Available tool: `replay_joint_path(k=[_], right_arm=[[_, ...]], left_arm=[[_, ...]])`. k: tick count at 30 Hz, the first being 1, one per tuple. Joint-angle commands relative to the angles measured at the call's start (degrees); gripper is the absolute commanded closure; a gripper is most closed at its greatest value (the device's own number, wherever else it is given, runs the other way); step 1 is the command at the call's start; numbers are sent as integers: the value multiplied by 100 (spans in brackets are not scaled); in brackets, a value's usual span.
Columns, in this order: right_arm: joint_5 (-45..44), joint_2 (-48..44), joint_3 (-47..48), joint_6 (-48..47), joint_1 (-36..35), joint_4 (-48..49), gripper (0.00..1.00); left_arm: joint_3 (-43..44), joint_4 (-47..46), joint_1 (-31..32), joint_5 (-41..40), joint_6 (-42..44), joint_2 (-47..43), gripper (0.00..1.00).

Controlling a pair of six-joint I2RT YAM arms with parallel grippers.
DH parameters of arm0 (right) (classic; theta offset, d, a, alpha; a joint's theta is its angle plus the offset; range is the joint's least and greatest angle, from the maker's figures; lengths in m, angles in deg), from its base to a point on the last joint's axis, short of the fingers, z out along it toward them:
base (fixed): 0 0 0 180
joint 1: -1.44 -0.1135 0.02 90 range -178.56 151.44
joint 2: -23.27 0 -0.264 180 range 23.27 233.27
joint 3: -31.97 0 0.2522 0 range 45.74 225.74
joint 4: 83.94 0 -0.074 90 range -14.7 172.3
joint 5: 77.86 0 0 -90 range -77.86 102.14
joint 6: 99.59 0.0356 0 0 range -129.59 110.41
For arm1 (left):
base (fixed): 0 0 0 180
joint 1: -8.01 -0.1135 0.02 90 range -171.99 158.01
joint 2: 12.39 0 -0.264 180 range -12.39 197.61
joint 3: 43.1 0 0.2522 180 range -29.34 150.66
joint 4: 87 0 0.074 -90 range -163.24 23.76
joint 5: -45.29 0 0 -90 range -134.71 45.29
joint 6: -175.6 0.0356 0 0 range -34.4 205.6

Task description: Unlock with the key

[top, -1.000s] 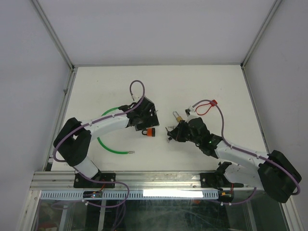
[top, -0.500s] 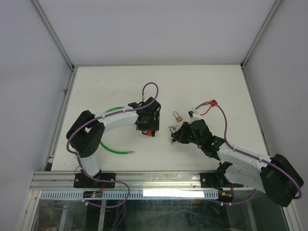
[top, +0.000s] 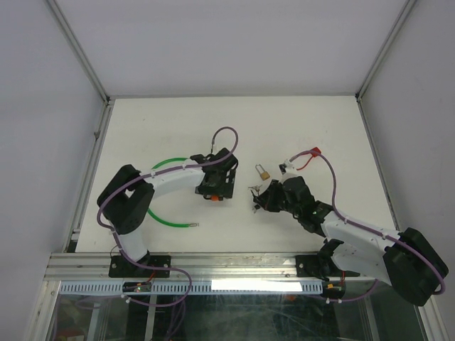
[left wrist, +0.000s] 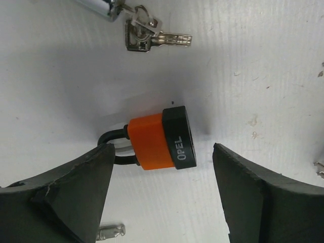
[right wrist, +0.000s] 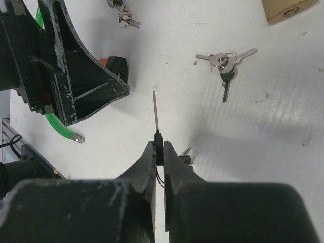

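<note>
Two risks noted: padlock (left wrist: 152, 144), flat on table (left wrist: 263, 61) between spread left gripper (left wrist: 162, 152) jaws, may be nudged askew on closing; key (right wrist: 158, 135), clenched in right gripper (right wrist: 159, 148), may be twisted at insertion.

brass padlock (right wrist: 282, 9) cropped at top, shackle (left wrist: 110, 134) out of frame

A curved green cable with a metal tip (top: 165, 219) lies on the white bench (top: 320, 121) near its left side. A small brass padlock (top: 263, 172) sits near the middle, a red-tagged looped cord (top: 316, 150) off to its right.
</note>
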Motion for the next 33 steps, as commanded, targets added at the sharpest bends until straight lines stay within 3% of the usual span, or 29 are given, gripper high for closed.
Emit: replay_joint_path(k=[1, 3, 6, 10, 20, 33], right_arm=[[76, -20, 37, -21, 21, 418, 100], [72, -43, 31, -25, 23, 409, 100], [61, -73, 12, -29, 27, 413, 100], [68, -29, 22, -46, 36, 415, 100], [38, -202, 11, -65, 49, 297, 100], [-10, -274, 0, -84, 75, 223, 100]], left_arm=[[-47, 62, -36, -322, -96, -576, 18], [-49, 59, -37, -270, -269, -741, 9], [-111, -12, -32, -285, -730, -1021, 6], [-91, -401, -97, -195, -710, -1154, 8], [593, -741, -396, 238, -213, -181, 8], [689, -891, -322, 1148, 282, 377, 16]])
